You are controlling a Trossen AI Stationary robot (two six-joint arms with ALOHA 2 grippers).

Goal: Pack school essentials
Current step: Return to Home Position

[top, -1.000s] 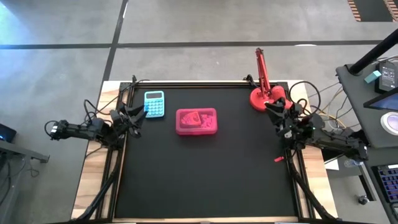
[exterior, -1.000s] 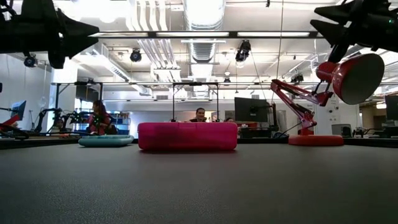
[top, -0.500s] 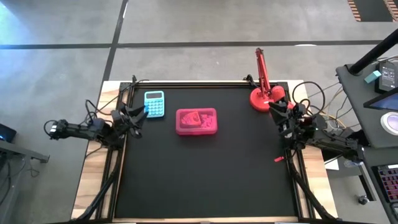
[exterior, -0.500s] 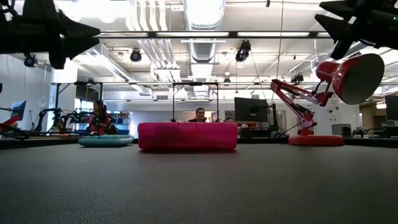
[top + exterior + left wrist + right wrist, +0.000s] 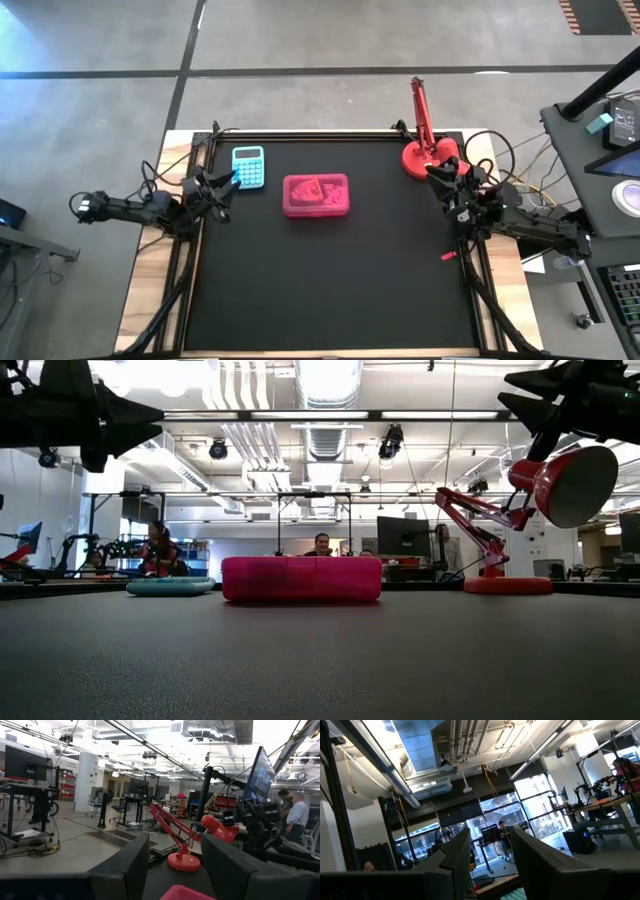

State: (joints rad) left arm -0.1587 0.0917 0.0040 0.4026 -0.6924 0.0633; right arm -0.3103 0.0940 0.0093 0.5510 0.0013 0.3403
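The left gripper [image 5: 226, 182] is hanging above the left edge of the counter [image 5: 330, 290], just beside the light-blue calculator [image 5: 248, 166]. Its two fingers are standing apart with a moderate gap and are holding nothing. The right gripper [image 5: 437, 171] is hanging above the right edge, near the base of the red lamp [image 5: 416, 158]; its fingers are also standing apart and holding nothing. Between the two arms, toward the far side of the counter, the pink case [image 5: 340, 208] is lying flat with its lid down, near the calculator but not touching it. The school essentials [image 5: 310, 188] are showing only as faint shapes through the lid, too blurred for telling them apart.
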